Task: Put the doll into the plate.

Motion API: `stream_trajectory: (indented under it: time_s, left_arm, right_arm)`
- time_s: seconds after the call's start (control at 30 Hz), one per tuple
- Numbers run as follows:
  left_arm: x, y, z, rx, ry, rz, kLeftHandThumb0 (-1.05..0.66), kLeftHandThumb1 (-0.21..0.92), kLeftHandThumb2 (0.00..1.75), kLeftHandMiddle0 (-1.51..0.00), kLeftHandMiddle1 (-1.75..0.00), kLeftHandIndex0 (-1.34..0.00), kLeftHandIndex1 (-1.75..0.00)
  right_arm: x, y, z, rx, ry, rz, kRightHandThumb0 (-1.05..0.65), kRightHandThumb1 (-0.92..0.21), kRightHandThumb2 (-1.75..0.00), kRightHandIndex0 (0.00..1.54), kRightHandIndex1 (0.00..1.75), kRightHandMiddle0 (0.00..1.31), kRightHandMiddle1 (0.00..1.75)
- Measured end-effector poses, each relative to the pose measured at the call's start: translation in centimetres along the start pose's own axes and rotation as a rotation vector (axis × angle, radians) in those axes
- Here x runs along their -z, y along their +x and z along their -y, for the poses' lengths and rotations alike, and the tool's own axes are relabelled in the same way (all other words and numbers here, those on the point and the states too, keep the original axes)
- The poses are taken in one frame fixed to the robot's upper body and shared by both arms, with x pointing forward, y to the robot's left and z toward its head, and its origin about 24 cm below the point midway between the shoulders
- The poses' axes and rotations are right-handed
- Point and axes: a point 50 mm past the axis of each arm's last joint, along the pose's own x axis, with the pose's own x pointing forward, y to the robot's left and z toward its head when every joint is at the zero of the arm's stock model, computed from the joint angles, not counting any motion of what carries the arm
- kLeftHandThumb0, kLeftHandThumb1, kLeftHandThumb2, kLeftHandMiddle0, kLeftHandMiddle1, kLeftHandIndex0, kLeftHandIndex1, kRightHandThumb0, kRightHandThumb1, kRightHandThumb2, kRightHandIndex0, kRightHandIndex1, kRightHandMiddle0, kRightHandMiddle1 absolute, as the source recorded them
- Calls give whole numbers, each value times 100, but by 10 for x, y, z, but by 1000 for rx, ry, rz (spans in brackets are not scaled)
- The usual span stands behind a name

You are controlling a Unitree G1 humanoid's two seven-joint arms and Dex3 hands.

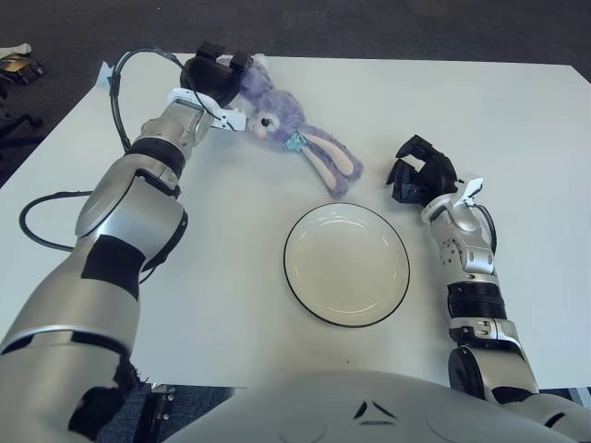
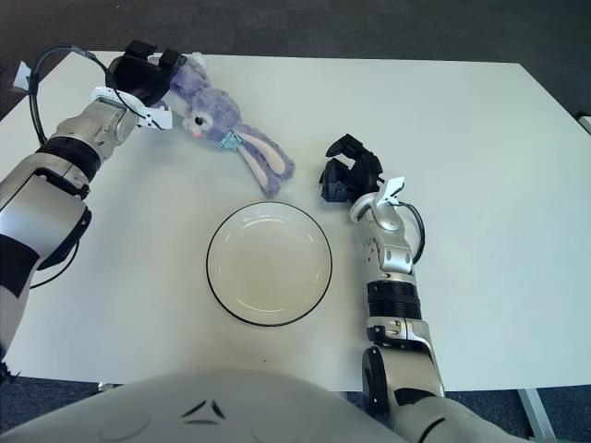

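- Doll (image 1: 288, 126): purple plush rabbit, lying on the white table (image 1: 517, 120) at the far left, up from the plate. Body end points to the far-left corner, long ears trail toward the plate; pink inner ear faces up. Small teal tag at its neck.
- Ear tips stop just short of the plate's far rim; doll is not in the plate.
- Left hand (image 1: 214, 78): at the doll's body end, black fingers wrapped over the plush, touching it. Looks like a grasp on the doll, though the fingers' far side is hidden, so how firm the hold is can't be told.
- Left arm reaches from the near-left across the table to that corner; a black cable (image 1: 122, 78) loops off the forearm, another loops by the upper arm at the table's left edge.
- Plate (image 1: 346, 265): round, white with a dark rim, centre of the table near the front edge. Nothing in it.
- Right hand (image 1: 421, 173): just right of the plate's far side, near the ear tips but apart from them. Fingers curled in, clenched on nothing. Whether it touches the table can't be told.
- Right forearm runs straight back toward the near edge, right of the plate.
- Floor (image 1: 369, 28) beyond the table is dark; a small object sits at the far-left edge of the left eye view, too small to identify.
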Motion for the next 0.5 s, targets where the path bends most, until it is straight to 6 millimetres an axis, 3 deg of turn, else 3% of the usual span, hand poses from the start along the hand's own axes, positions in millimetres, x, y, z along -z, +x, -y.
stream_trajectory:
  time_s: [0.27,0.43,0.5]
  left_arm:
    - [-1,0,2,21,0,-8,-40,21,105,-14,-74,0,-98]
    - [-3,1,3,24,0,-11,-40,21,105,-12,-74,0,-96]
    - [-4,1,3,25,-1,-9,-40,21,105,-12,-73,0,-96]
  right_arm:
    - [-8,5,-10,22,-127,7,-1,-33,-130,62,171,36,175]
    - [-13,6,-25,14,-199,-15,-1,-36,-127,61,174,35,170]
    - [-14,7,-30,4,-222,-18,-1,-43,-119,48,174,36,173]
